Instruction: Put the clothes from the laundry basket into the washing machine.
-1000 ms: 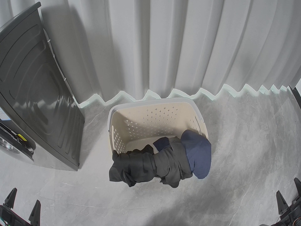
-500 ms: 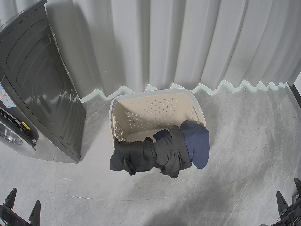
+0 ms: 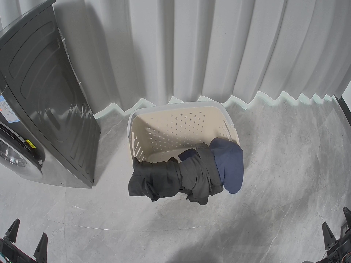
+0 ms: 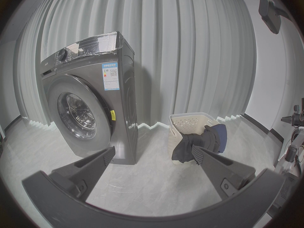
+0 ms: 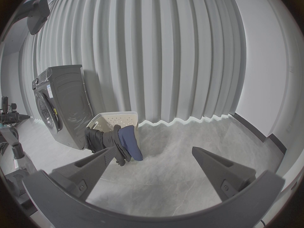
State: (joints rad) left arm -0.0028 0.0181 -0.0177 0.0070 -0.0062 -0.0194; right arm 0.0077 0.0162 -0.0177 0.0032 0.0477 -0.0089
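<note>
Since a second ago the whole head view has shifted, so that the washing machine shows more of its front and the basket sits a little higher in the picture; that is the camera's move, and both pincers hold the same places at the lower corners. Nearest, the left pincer [image 3: 28,234] hangs low above the floor [image 3: 285,172] with its two fingers spread and nothing between them. The right pincer [image 3: 335,223] is likewise spread and empty, and both are cut off by the lower edge of the head view. Farther on stands the laundry basket [image 3: 172,108], well apart from both pincers. A dark grey garment [image 3: 164,179] is draped over its near rim and hides it, and a navy garment [image 3: 228,167] hangs over the right near corner, touching the grey one. How much lies on the basket's bottom cannot be made out. To the left, near the basket, is the washing machine [image 3: 40,103], cut by the view's left edge; its round door [image 4: 79,111] stands ajar. Behind everything hangs a pleated white curtain [image 3: 204,37].
</note>
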